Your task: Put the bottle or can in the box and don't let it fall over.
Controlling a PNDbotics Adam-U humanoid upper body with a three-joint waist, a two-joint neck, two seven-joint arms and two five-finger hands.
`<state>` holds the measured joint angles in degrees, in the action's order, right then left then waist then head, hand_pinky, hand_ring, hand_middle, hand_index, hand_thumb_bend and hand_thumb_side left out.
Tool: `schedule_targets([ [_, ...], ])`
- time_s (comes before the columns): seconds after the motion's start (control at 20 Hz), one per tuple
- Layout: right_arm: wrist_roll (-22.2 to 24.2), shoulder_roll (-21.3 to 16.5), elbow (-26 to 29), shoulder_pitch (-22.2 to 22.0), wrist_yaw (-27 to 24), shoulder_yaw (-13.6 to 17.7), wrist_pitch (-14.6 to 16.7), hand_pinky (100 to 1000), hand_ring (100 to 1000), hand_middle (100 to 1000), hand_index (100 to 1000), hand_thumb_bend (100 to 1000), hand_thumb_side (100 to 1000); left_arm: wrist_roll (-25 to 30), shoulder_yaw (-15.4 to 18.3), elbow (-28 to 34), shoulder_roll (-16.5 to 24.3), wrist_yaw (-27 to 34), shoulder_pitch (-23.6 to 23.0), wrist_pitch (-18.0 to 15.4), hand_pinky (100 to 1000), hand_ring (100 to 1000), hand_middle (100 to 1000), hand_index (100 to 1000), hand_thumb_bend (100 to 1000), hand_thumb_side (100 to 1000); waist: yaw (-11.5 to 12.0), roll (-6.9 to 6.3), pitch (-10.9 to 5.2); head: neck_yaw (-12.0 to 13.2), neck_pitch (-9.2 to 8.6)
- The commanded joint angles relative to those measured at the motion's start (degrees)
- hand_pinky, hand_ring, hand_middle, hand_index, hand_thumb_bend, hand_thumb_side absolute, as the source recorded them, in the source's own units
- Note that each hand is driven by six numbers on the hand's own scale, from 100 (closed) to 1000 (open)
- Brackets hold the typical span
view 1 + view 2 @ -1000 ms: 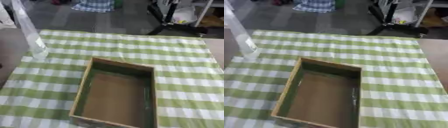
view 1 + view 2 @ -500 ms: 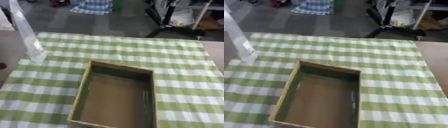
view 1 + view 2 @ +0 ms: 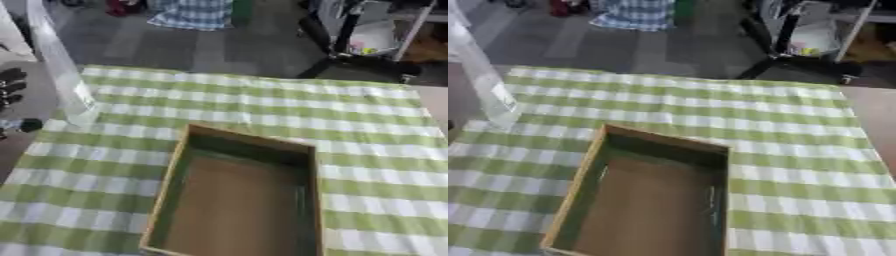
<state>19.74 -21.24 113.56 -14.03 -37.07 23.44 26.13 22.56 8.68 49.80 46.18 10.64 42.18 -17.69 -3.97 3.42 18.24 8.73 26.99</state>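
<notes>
Left eye view, risk: tall clear bottle (image 3: 63, 70) stands upright by the surface's (image 3: 367, 130) far-left edge, apart from the box (image 3: 236, 195); a sideways knock would topple it.
Surface: green-checked cloth.
Room: grey floor behind.
Left hand (image 3: 10, 86): dark fingers at left edge, state unclear.

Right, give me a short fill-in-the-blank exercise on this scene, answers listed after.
1. The clear bottle stands at the table's far ____ corner.
2. The box holds ____.
3. The cloth is checked white and ____.
4. The left hand shows at the left edge, not ____ the bottle.

Missing words: left; nothing; green; touching
</notes>
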Motion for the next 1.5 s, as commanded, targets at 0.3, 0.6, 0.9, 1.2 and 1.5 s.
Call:
schedule_targets([
  [0.3, 0.66, -0.18, 1.03, 0.69, 0.76, 0.03, -0.42, 913, 1000, 1000, 1000, 100, 618, 0.3, 0.02, -1.05, 0.49, -1.49, 3.55, 0.84, 1000, 1000, 978, 1000, 921, 317, -0.45, -0.27, 0.08, 1.64, -1.63],
  [0.6, 0.88, 0.27, 1.03, 1.1, 1.18, -0.11, -0.6, 914, 1000, 1000, 1000, 100, 618, -0.28, 0.09, -1.4, 0.08, -1.06, 5.05, 2.52, 1000, 1000, 980, 1000, 928, 318, -0.99, -0.29, 0.82, 1.95, -2.34],
  [0.9, 1.21, 0.77, 1.03, 1.24, 1.57, -0.25, -0.5, 915, 1000, 1000, 1000, 100, 618, -2.88, 0.27, -1.22, 0.15, -1.29, 5.7, 3.14, 1000, 1000, 979, 1000, 933, 314, -1.72, -0.26, 1.48, 2.15, -2.92],
  [1.2, 1.51, 1.39, 1.03, 1.36, 2.13, -0.41, -0.83, 916, 1000, 1000, 1000, 100, 619, -5.77, 0.13, -1.11, 0.38, -2.34, 5.87, 3.37, 1000, 1000, 959, 1000, 943, 303, -1.65, -0.1, 1.89, 2.09, -3.11],
  [1.5, 1.44, 1.78, 1.03, 1.31, 2.6, -0.41, -1.1, 917, 1000, 1000, 1000, 100, 620, -5.68, -0.47, 0.64, 0.56, -1.77, 6.4, 4.26, 1000, 1000, 964, 1000, 955, 333, -1.15, 0.06, 1.99, 0.55, -2.9],
])
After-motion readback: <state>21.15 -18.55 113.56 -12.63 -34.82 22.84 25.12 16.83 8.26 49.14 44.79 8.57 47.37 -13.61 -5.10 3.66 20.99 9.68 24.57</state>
